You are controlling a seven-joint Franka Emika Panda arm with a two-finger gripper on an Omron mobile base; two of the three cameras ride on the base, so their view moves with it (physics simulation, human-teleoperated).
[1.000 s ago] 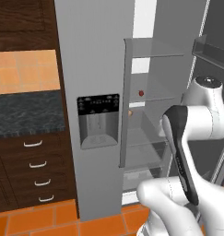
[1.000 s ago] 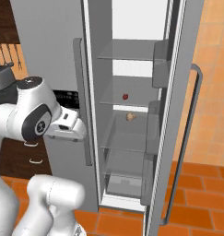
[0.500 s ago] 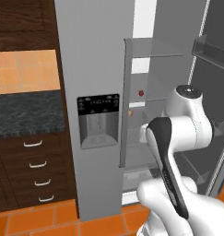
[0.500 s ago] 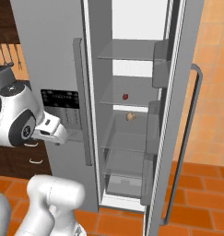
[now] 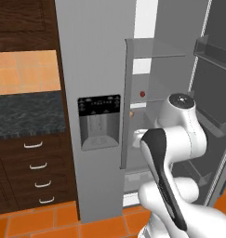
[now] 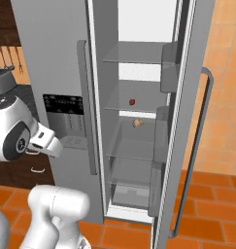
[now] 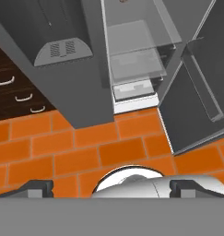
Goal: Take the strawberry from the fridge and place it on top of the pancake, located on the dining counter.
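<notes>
Likely light and soft, the strawberry point(image 6: 132, 102) wants gentle side pinching; the hand point(image 7: 111, 188) is wide open, empty.

Flat, even rendered light — soft shadows, slightly pixelated.

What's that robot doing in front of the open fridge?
It is getting ready to fetch the strawberry, the little red fruit on a middle shelf of the fridge, whose right door hangs open. A small tan lump sits on the shelf below it. The end effector is open and empty, pointing down at the orange floor tiles in front of the fridge, so nothing has been picked up yet.
</notes>
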